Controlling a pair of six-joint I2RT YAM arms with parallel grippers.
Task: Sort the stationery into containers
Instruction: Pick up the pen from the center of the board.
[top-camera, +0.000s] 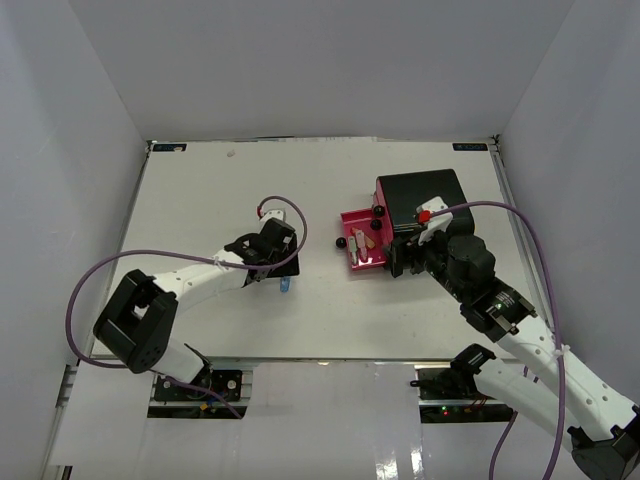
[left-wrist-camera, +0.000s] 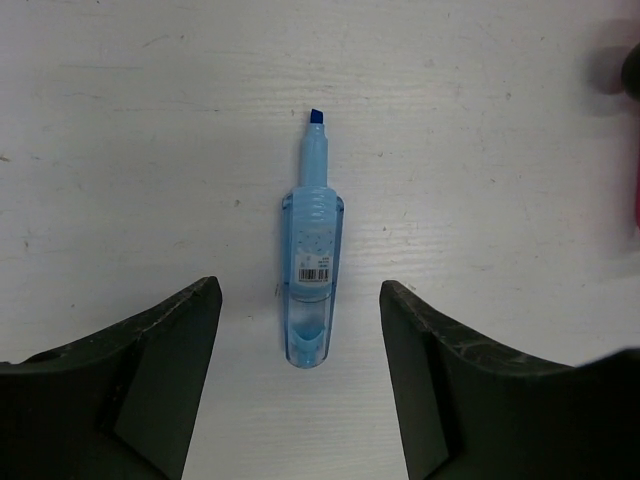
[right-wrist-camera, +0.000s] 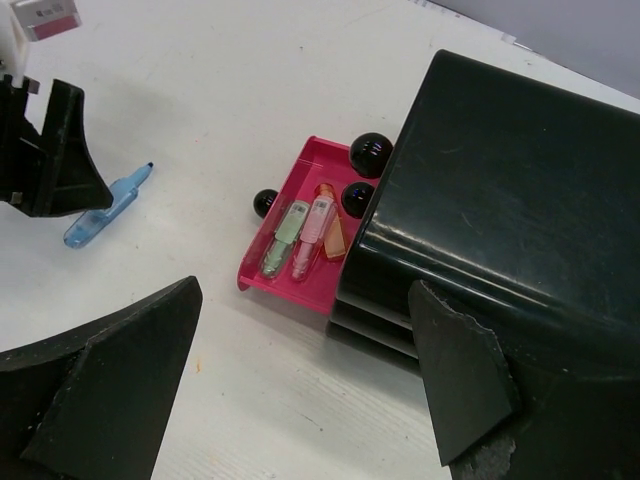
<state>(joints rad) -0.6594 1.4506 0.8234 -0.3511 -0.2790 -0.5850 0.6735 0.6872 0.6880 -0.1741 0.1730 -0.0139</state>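
Observation:
A light-blue highlighter (left-wrist-camera: 312, 270) lies uncapped on the white table, its tip pointing away from my left gripper (left-wrist-camera: 300, 300). That gripper is open, and its fingers stand apart on either side of the highlighter's rear end without touching it. From above, the highlighter (top-camera: 285, 286) shows just beside the left gripper (top-camera: 275, 255). A magenta drawer (right-wrist-camera: 262, 272) is pulled out of the black cabinet (right-wrist-camera: 510, 190). In it lie a green pen (right-wrist-camera: 285, 235), a pink pen (right-wrist-camera: 312, 230) and an orange piece (right-wrist-camera: 334, 238). My right gripper (right-wrist-camera: 305, 300) hovers open and holds nothing, beside the cabinet's front.
Round black knobs (right-wrist-camera: 370, 153) sit on the drawer fronts, one (right-wrist-camera: 265, 203) on the open drawer. The cabinet (top-camera: 420, 195) stands at the right middle of the table (top-camera: 200, 200). White walls enclose the table on three sides. The left arm's purple cable (top-camera: 120, 262) loops over the table.

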